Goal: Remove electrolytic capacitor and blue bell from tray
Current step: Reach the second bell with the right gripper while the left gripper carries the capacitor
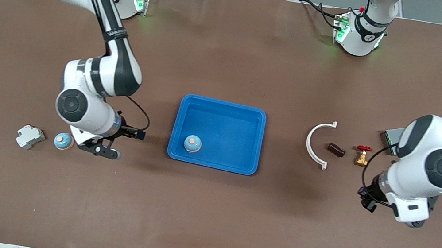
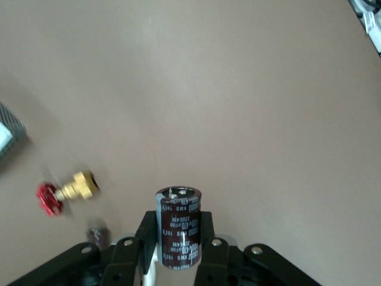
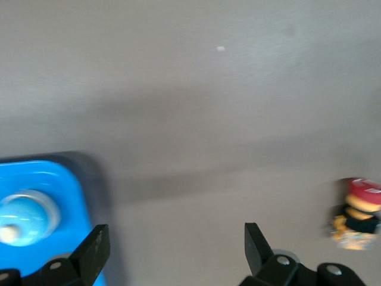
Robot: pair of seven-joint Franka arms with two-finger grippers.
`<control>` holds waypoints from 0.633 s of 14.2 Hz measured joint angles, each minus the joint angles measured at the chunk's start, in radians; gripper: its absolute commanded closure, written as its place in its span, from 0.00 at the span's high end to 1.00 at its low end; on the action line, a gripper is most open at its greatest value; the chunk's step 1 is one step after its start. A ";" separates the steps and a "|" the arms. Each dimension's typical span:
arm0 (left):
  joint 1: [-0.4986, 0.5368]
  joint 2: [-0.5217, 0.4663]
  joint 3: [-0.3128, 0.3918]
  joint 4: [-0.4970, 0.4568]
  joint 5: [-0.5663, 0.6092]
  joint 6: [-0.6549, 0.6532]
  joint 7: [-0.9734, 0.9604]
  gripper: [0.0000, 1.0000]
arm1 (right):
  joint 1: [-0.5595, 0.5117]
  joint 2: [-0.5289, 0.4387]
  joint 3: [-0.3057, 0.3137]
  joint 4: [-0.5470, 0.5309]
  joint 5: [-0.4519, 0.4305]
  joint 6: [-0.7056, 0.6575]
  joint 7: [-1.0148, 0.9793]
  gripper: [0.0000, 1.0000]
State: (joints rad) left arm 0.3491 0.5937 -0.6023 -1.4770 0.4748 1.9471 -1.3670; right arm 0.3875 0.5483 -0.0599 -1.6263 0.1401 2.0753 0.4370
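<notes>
My left gripper [image 2: 177, 220] is shut on a dark brown capacitor [image 2: 178, 226] with white lettering and holds it upright over the table near the left arm's end; in the front view this gripper [image 1: 370, 199] is mostly hidden under the arm. A second dark capacitor [image 1: 336, 149] lies on the table. One blue bell [image 1: 193, 143] sits in the blue tray [image 1: 214, 165]; it also shows in the right wrist view [image 3: 24, 217]. Another blue bell [image 1: 63, 141] stands on the table beside my right gripper [image 1: 111, 146], which is open and empty [image 3: 175, 235].
A white curved clip [image 1: 316, 142] and a red-handled brass valve [image 1: 362, 155] lie beside the loose capacitor. A grey box [image 1: 391, 137] shows partly under the left arm. A white breaker [image 1: 30, 137] sits by the outer bell. A red-capped part [image 3: 357, 214] shows in the right wrist view.
</notes>
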 measured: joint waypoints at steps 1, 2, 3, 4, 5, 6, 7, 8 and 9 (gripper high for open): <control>0.025 -0.006 -0.001 -0.002 0.000 -0.002 0.046 0.00 | 0.017 0.000 0.000 0.000 0.010 0.028 0.032 1.00; 0.052 -0.013 -0.001 -0.005 0.000 -0.003 0.086 0.00 | 0.032 0.000 0.000 0.000 0.016 0.055 0.059 1.00; 0.077 -0.021 -0.002 -0.014 0.000 -0.005 0.123 0.00 | 0.047 0.000 0.000 0.000 0.018 0.078 0.079 1.00; 0.099 -0.027 -0.003 -0.026 0.000 -0.006 0.152 0.00 | 0.062 0.000 0.001 0.000 0.021 0.101 0.100 1.00; 0.119 -0.032 -0.003 -0.040 0.000 -0.006 0.174 0.00 | 0.078 0.001 0.001 -0.002 0.023 0.129 0.133 1.00; 0.136 -0.035 -0.003 -0.056 0.000 -0.007 0.192 0.00 | 0.096 0.004 0.001 -0.004 0.024 0.158 0.173 1.00; 0.149 -0.037 -0.004 -0.072 0.000 -0.007 0.206 0.00 | 0.115 0.010 0.001 -0.006 0.024 0.183 0.209 1.00; 0.159 -0.037 -0.004 -0.087 0.000 -0.007 0.216 0.00 | 0.136 0.018 0.001 -0.006 0.024 0.200 0.235 1.00; 0.169 -0.037 -0.004 -0.101 0.000 -0.007 0.227 0.00 | 0.155 0.030 0.001 -0.004 0.024 0.212 0.256 1.00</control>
State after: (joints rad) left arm 0.5180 0.5567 -0.6060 -1.5781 0.4748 1.9403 -1.1400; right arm 0.5430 0.5780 -0.0586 -1.6301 0.1636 2.2870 0.6929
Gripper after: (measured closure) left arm 0.665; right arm 0.000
